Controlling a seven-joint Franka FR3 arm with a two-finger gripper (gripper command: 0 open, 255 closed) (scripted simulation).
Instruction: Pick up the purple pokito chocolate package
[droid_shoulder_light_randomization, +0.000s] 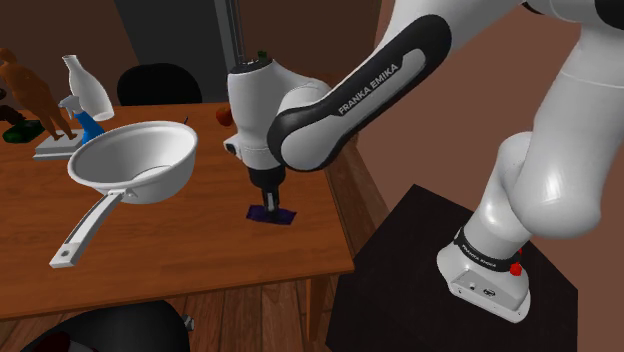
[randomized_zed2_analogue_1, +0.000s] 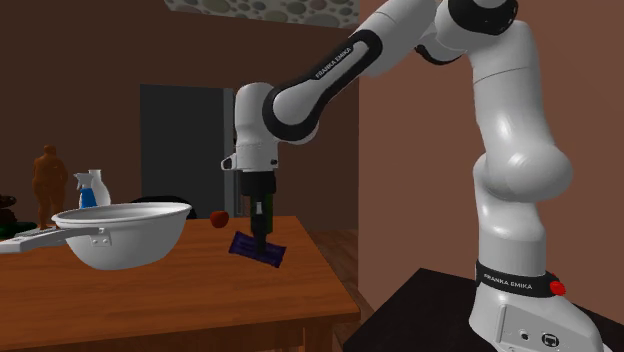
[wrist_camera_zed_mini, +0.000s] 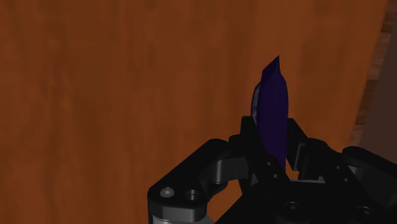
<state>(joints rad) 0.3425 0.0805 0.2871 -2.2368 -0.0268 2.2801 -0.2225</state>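
Observation:
The purple pokito package hangs tilted a little above the wooden table, clear of its top, near the table's right edge in the second exterior view. My black gripper points straight down and is shut on the package's upper part. In the shoulder view the package shows just under the gripper, over the table's right side. In the wrist view the package stands edge-on, clasped between the two fingers of the gripper, with the brown tabletop behind it.
A large white pan with a long handle sits on the table to the shoulder view's left of the gripper. Behind it stand a blue-and-white spray bottle and a brown figurine. A small red object lies near the back edge. The table's right edge is close by.

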